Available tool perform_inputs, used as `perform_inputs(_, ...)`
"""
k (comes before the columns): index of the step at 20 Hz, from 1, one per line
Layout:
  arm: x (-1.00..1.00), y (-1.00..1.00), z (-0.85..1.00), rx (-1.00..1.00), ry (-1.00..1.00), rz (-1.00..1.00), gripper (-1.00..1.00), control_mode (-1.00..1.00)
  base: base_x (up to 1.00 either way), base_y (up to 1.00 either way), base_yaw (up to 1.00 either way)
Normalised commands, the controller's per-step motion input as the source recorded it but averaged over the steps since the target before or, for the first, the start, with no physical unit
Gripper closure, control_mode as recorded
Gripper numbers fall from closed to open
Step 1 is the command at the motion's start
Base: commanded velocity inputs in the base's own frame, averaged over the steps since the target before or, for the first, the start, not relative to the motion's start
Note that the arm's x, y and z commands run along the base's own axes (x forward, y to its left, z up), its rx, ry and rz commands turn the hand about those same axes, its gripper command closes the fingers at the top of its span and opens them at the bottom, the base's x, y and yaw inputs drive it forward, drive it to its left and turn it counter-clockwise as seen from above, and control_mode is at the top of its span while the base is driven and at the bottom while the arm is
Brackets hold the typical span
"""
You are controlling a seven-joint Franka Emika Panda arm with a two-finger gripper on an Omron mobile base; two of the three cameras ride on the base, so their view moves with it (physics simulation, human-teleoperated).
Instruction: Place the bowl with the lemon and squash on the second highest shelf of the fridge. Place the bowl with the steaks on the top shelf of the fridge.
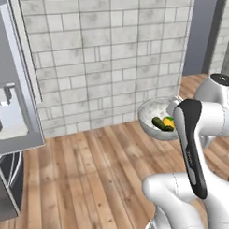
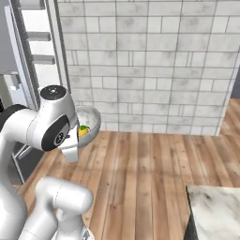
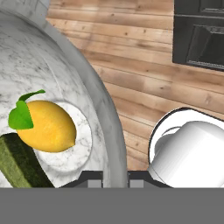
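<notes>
1. Tall grey fridge (image 1: 12, 92) at the far left, door swung open, white shelves (image 2: 40, 35) showing at the upper left of the right base view. Best to turn the base until those shelves face the arm squarely before reaching in.
2. Wooden plank floor (image 1: 90, 164) open between robot and fridge; a short drive left looks safe, well away from the grey brick wall (image 1: 109, 55).
3. Round marbled white bowl (image 1: 156, 116) held up in the air near the arm's wrist, right of the fridge and well apart from it. Keep it level throughout, since only the rim is gripped.
4. Gripper (image 3: 114, 177) pinching the bowl's rim, jaws pressed tight on the thin wall, one tip inside and one outside. Move slowly; a rim hold probably lets the bowl swing.
5. Yellow lemon with a green leaf (image 3: 46, 125) lying near the bowl's middle, touching the dark green squash (image 3: 19, 164) beside it. Avoid tilting toward the free side, or both may roll out.
6. Aim for the second shelf from the top; enter above it, then lower.
</notes>
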Motion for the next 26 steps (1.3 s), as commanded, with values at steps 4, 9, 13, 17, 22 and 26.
perform_inputs(4, 0.0, 0.0, 0.0, 0.0, 0.0, 0.0, 1.0, 1.0, 1.0, -0.04, -0.04)
perform_inputs(9, 0.0, 0.0, 0.0, 0.0, 0.0, 0.0, 1.0, 1.0, 1.0, -0.06, -0.04)
perform_inputs(13, 0.0, 0.0, 0.0, 0.0, 0.0, 0.0, 1.0, 1.0, 1.0, -0.18, -0.03)
perform_inputs(17, 0.0, 0.0, 0.0, 0.0, 0.0, 0.0, 1.0, 1.0, 1.0, -0.26, -0.01)
perform_inputs(22, 0.0, 0.0, 0.0, 0.0, 0.0, 0.0, 1.0, 1.0, 1.0, -0.33, 0.0)
perform_inputs(26, 0.0, 0.0, 0.0, 0.0, 0.0, 0.0, 1.0, 1.0, 1.0, -0.51, 0.1)
